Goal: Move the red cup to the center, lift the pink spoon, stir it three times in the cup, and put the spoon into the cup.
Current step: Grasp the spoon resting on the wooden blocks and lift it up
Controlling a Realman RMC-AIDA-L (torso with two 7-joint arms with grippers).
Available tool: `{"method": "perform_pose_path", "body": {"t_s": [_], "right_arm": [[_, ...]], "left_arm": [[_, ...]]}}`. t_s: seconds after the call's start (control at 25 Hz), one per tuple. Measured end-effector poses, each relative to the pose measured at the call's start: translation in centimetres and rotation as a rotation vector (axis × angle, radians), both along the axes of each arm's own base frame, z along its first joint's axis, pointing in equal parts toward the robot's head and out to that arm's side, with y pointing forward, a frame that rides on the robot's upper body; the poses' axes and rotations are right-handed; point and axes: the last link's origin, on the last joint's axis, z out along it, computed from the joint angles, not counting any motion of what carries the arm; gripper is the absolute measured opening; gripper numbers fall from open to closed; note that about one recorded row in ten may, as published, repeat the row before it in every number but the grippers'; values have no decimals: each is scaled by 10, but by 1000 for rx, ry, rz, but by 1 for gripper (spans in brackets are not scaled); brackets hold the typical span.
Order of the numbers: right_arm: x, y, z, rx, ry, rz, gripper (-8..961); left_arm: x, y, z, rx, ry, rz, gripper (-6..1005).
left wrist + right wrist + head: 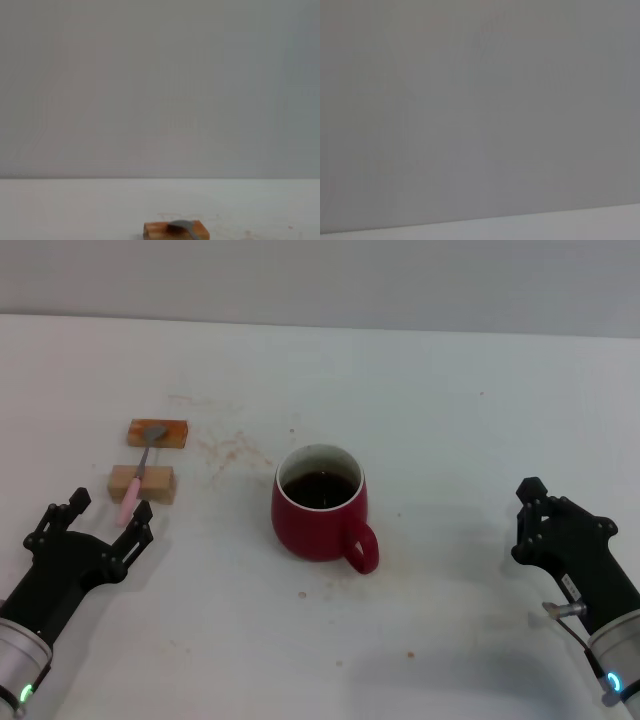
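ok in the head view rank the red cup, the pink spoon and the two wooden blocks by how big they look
1. red cup, clearly largest
2. pink spoon, longest of the rest but very slim
3. tan block
4. orange block, thinner

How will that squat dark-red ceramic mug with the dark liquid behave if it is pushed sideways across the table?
The squat dark-red ceramic mug looks wide and low, so it would likely slide rather than tip. Its dark liquid sits fairly high, so a quick shove may slosh it. The loop handle sticks out, so an off-centre push could turn it.
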Motion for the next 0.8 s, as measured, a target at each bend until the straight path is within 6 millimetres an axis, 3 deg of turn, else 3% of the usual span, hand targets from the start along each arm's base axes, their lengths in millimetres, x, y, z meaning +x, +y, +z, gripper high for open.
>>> {"method": "perform_pose_path", "body": {"t_s": [0.8], "right_arm": [[-4,0,-1,2,10,14,0]], "left_arm": [[4,7,-10,-53,21,-4,657]]}}
